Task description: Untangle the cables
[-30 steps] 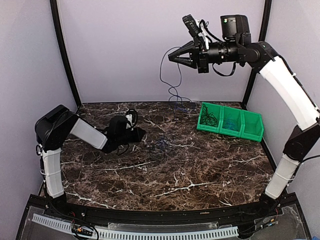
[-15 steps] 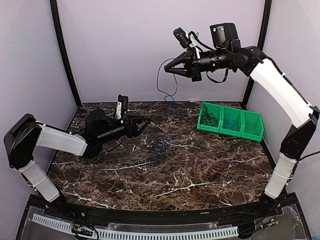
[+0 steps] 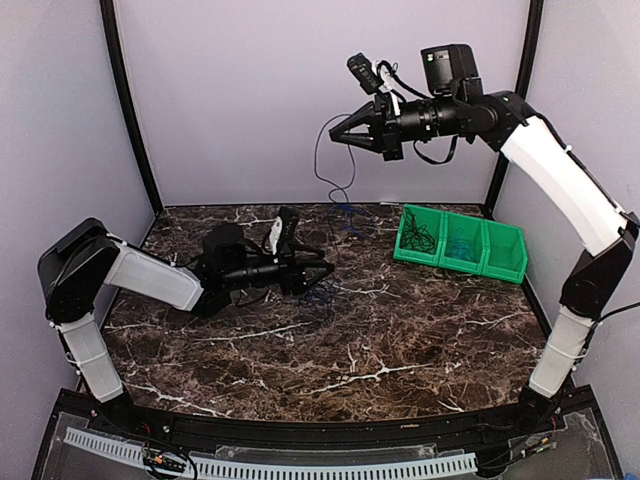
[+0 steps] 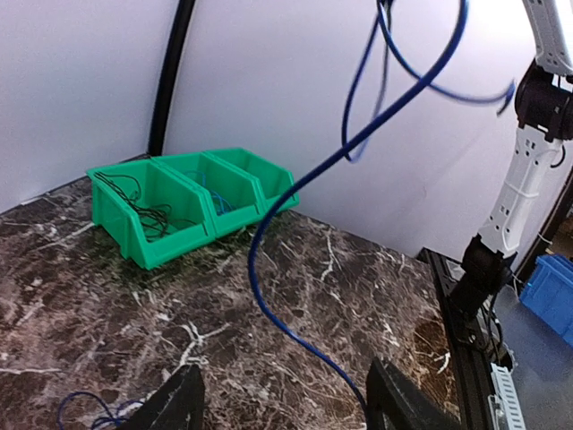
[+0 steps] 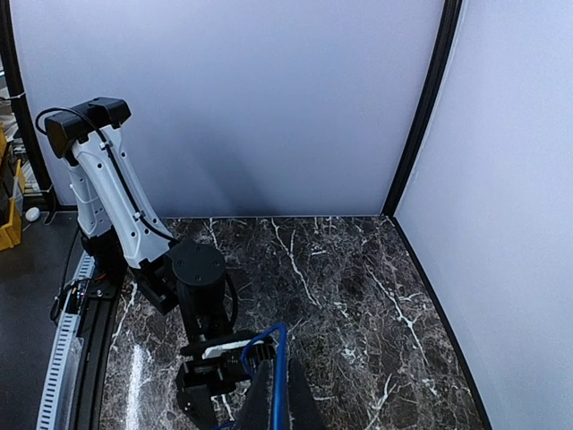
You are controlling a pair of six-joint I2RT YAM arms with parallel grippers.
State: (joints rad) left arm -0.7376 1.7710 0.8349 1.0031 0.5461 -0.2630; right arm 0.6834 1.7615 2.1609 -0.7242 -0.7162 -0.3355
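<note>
**Left:** the left gripper (image 3: 320,273) sits low over the marble table (image 3: 380,350), its fingers spread apart and clasping nothing. Just beside its tips, the cables (image 3: 322,292) lie in a loose clump on the table.

**Centre:** the right gripper (image 3: 334,136) is raised high, its fingers pinched together on one blue cable (image 4: 251,269) that hangs down toward the clump.

**Right:** a green bin (image 3: 503,265) holds black and blue wires.

2 end effectors – L (image 3: 326,275), R (image 3: 332,136) – 1 green 3-compt bin (image 3: 470,263), cables (image 3: 320,292) uncountable.
</note>
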